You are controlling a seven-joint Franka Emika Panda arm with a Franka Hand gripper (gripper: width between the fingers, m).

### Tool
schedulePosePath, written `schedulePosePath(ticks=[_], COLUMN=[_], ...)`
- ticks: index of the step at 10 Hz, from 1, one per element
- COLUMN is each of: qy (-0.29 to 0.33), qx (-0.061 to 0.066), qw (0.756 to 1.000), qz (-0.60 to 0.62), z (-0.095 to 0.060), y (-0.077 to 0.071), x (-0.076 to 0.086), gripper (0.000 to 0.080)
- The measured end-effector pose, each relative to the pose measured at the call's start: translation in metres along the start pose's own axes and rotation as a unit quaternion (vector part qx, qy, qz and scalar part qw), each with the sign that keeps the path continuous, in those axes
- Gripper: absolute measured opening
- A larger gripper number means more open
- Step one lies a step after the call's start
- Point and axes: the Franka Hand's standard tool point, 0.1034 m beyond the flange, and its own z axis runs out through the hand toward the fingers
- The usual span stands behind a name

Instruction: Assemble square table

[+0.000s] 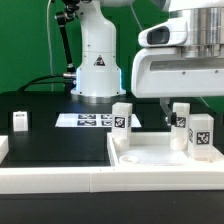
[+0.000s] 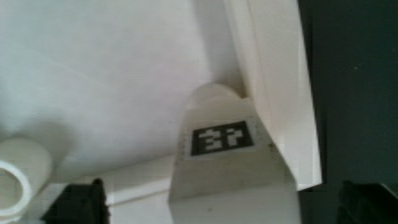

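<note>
The white square table top (image 1: 150, 158) lies at the exterior view's right with its recessed face up. Three white tagged legs stand on it: one at a back corner (image 1: 122, 117), one further right (image 1: 181, 118) and one nearest the camera (image 1: 200, 136). Another leg (image 1: 20, 121) lies alone on the black board at the left. My gripper (image 1: 180, 104) hangs over the standing leg nearest the camera. In the wrist view that tagged leg (image 2: 222, 140) sits between my dark fingertips (image 2: 79, 201), with a gap on both sides. The gripper (image 2: 222, 203) is open.
The robot base (image 1: 97, 60) stands at the back centre, and the marker board (image 1: 88, 120) lies flat in front of it. A long white rail (image 1: 60, 178) borders the black board along the front. In the wrist view a rounded white part (image 2: 18, 172) shows beside the leg.
</note>
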Motion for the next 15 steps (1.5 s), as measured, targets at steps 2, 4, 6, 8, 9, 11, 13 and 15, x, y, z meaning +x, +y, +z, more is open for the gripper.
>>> schedulePosePath(ticks=[2,4,6,8,9,11,13,15], qy=[0.000,0.000,0.000,-0.001,-0.001,0.000,-0.002,0.003], qx=[0.000,0.000,0.000,0.001,0.002,0.007,0.019,0.026], qw=[1.000,1.000,1.000,0.996,0.992,0.969,0.938,0.896], qz=[0.000,0.013,0.014,0.084,0.128,0.246,0.346,0.443], z=[0.0001,0.0002,0.0002,0.0003,0.0004,0.0015,0.0020,0.0022], y=[0.0002,0.0002,0.0001,-0.0003,-0.0007,-0.0022,-0.0027,-0.0037], x=[-0.0001,-0.0002,-0.0002,-0.0004,-0.0006,-0.0047,-0.0042,-0.0025], gripper=[0.0445,0.0288,0.0290,0.0290,0.0290,0.0290,0.0290,0.0290])
